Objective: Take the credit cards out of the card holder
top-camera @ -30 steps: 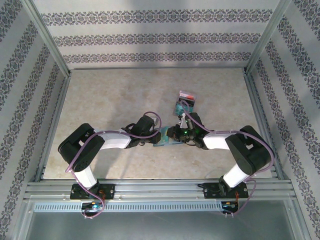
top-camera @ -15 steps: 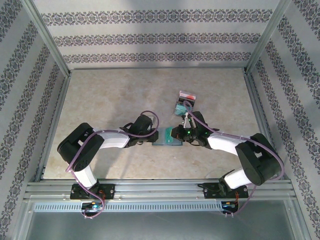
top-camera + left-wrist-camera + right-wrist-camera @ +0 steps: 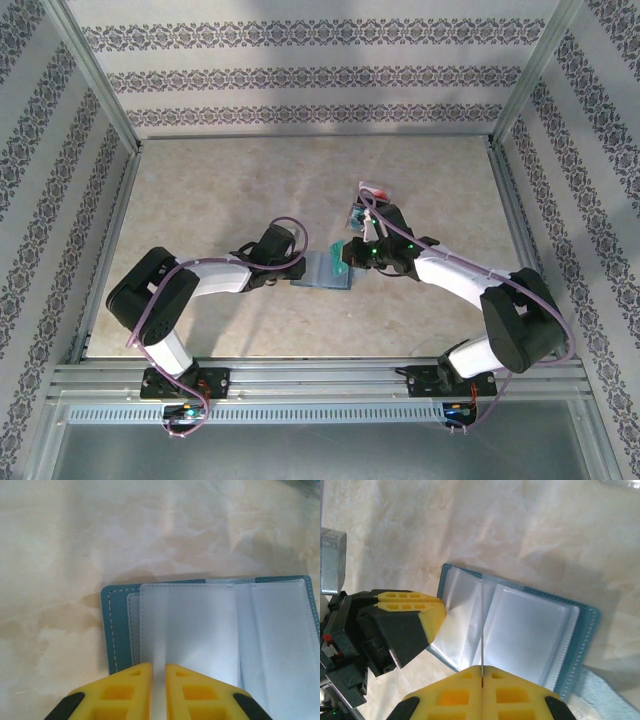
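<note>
The small teal-blue folding card holder (image 3: 325, 272) lies open and flat near the middle of the beige marbled table (image 3: 220, 190), between the two arms. Its blue-grey inside faces up, with clear plastic pocket leaves fanned across it and a stitched teal border around them (image 3: 112, 630). In the right wrist view the open card holder (image 3: 530, 630) sits at a slant, and the leaves I can see look clear.

The left hand (image 3: 303, 270) is at the holder's left edge. Its yellow fingers (image 3: 125, 690) stand narrow, almost together, with a pale pocket leaf of the holder lying flat beneath the slit between them (image 3: 158, 677). The right wrist view shows the same left hand (image 3: 441, 611) pressing down on that side of the holder.

The right hand (image 3: 350, 258) is at the holder's right side. Its yellow fingers (image 3: 515, 695) are pressed fully together on a thin sheet (image 3: 482, 630), seen edge-on and held in the air above the holder. It looks like a card.

Beyond the right hand, further back on the table, loose cards lie partly under the arm: a teal one (image 3: 356, 217) and, behind it, a red-marked one (image 3: 373, 187).
</note>
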`<state>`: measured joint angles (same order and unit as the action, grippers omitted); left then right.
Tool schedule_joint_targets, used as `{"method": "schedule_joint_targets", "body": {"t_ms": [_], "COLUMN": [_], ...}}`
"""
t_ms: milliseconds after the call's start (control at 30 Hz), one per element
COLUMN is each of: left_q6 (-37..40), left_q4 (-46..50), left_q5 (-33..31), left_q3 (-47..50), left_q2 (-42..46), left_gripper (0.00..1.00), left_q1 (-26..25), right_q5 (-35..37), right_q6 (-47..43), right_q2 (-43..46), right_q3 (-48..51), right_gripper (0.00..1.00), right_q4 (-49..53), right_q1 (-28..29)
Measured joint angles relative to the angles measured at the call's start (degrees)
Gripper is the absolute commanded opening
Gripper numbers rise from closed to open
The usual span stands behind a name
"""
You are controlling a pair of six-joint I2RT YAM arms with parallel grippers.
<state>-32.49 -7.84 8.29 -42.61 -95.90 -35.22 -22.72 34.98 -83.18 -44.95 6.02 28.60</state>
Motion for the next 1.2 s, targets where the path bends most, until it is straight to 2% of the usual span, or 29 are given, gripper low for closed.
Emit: {"method": "schedule_joint_targets", "body": {"t_ms": [167, 367, 400, 500, 800, 1200], "left_q6": [1.49, 2.91, 3.13, 3.78, 4.28, 5.35], "left_q4": [2.97, 5.81, 6.29, 8.0, 12.31, 15.19], "left_q5": [-1.09, -2.27, -2.6, -3.89, -10.56, -17.84], "left_q3": [0.0, 0.0, 0.0, 0.0, 0.79, 3.52], "left_q2": [2.21, 7.74, 8.72, 11.8, 21.62, 27.5], "left_gripper": [0.3, 0.57, 0.64, 0.99, 0.99, 0.99], "left_q1": [0.11, 0.11, 0.11, 0.11, 0.13, 0.81], "right_q5": [3.45, 6.71, 7.08, 8.9, 13.05, 13.25], "right_q6": [-6.56, -13.9, -15.23, -19.39, -31.56, -43.47], "right_q2": [-0.02, -1.03, -1.55, -3.91, -11.3, -15.32], "right_q3": [-6.58, -13.57, -14.62, -18.4, -28.63, -32.76], "right_gripper": [0.05, 0.04, 0.03, 0.02, 0.02, 0.02], "right_q4": [7.39, 14.21, 15.34, 19.06, 26.84, 29.79], "right_q1": [-0.02, -1.99, -2.4, -3.04, -4.63, -8.74]}}
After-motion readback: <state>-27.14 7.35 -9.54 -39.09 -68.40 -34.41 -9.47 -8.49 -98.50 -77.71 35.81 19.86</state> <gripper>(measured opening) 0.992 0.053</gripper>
